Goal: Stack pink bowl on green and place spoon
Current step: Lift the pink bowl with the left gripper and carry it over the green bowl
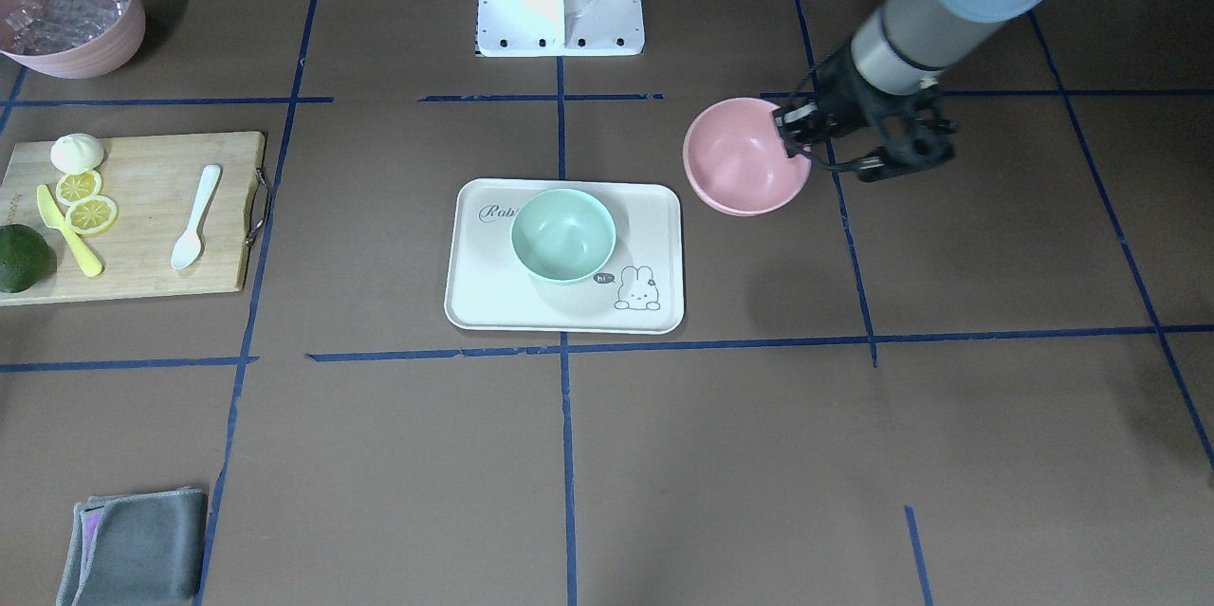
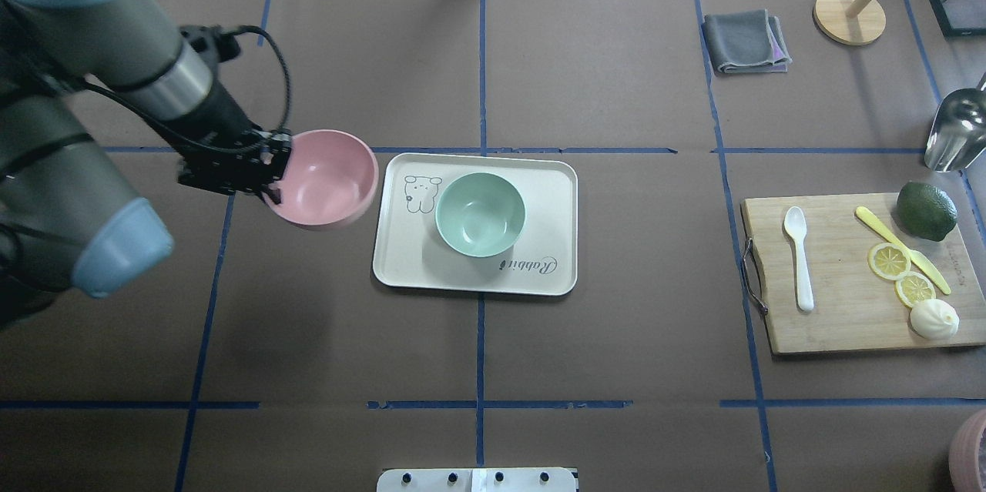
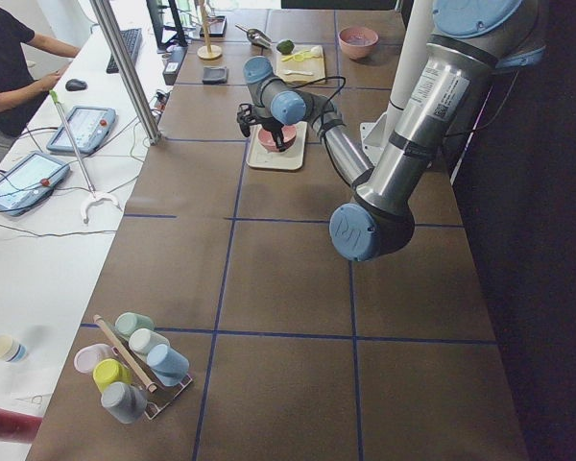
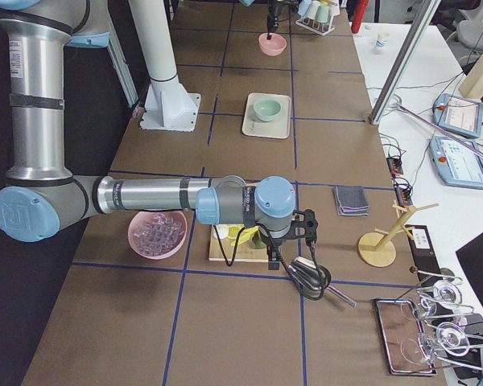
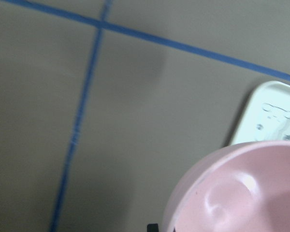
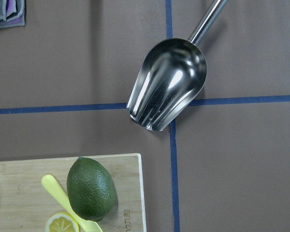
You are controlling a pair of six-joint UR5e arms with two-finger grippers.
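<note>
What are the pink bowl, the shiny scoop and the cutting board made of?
Pink bowl: likely plastic, smooth with a soft, even sheen. Scoop: polished metal, with mirror-like reflections. Cutting board: wood or bamboo, showing pale grain.

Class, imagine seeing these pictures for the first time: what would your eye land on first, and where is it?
The pink bowl, its rim pinched by the fingers of the left gripper, hangs just beside the tray. On that tray sits the green bowl, empty, while the white spoon lies far off on the cutting board.
</note>
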